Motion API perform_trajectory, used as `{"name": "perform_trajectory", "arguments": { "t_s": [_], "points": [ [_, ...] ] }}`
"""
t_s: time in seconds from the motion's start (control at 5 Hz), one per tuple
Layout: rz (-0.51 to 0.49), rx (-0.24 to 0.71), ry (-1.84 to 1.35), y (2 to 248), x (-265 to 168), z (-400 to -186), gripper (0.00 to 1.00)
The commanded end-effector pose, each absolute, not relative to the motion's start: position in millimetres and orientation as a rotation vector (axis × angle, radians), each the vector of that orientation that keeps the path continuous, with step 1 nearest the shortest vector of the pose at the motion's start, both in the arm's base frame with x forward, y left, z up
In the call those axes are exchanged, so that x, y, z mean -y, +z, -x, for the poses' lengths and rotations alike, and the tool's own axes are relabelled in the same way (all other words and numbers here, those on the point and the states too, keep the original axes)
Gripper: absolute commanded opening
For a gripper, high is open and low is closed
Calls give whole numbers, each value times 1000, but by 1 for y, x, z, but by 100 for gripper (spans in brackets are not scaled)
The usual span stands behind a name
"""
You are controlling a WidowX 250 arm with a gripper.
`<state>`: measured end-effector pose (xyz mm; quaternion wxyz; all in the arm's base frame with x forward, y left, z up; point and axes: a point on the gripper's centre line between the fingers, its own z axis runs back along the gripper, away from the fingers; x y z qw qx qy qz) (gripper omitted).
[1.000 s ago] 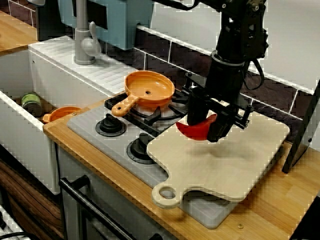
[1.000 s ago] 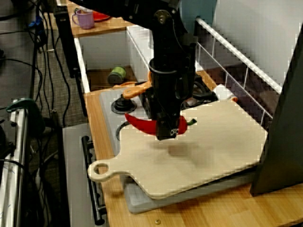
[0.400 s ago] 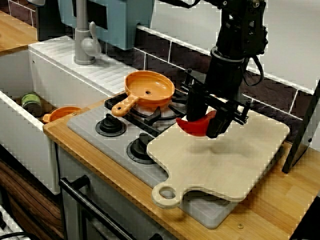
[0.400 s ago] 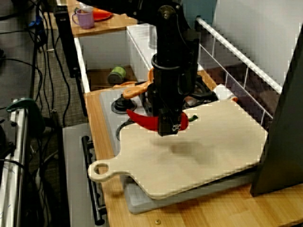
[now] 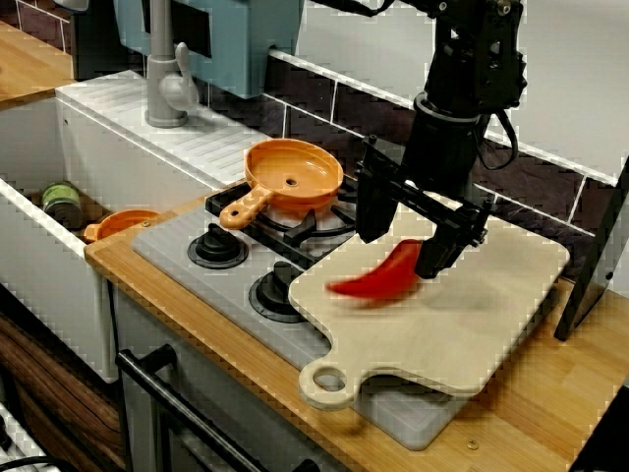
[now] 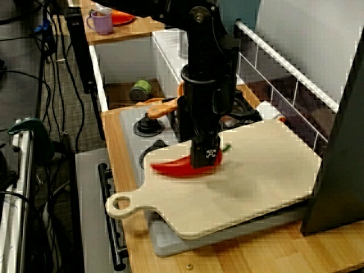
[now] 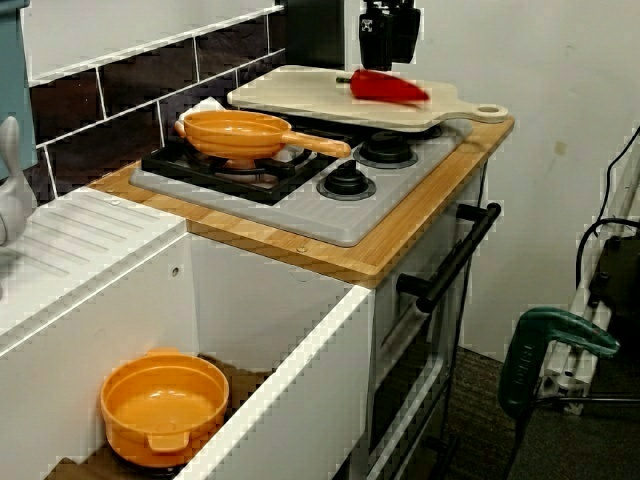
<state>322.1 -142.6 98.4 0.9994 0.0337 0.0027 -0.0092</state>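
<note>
In the view facing the tiled wall, my black gripper (image 5: 401, 236) hangs open just above a pale wooden cutting board (image 5: 472, 324). A red pepper (image 5: 378, 278) lies blurred on the board's near-left part, below and slightly left of the fingers, held by nothing. The view along the counter shows the pepper (image 6: 179, 166) under the gripper (image 6: 206, 152) on the board (image 6: 261, 176). From the sink end, the pepper (image 7: 385, 87) rests on the board (image 7: 300, 95) beneath the gripper (image 7: 388, 45).
An orange pan (image 5: 293, 172) sits on the stove's back burner, left of the board. Two stove knobs (image 5: 216, 246) lie in front. The sink holds an orange bowl (image 7: 165, 405) and a green can (image 5: 61, 202). A dark panel (image 6: 341, 142) stands at the board's far end.
The gripper went from shut on the red pepper to open. The pepper dropped out of the fingers onto the cutting board, still blurred.
</note>
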Motion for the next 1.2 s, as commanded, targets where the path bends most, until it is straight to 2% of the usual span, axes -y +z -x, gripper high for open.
{"name": "perform_trajectory", "arguments": {
  "t_s": [0.0,0.4,0.6,1.0],
  "points": [
    [-14,9,-1,125,130,-326,100],
    [13,20,2,157,113,-319,100],
    [13,68,26,172,97,-320,100],
    [-66,105,42,178,69,-342,100]
  ]
}}
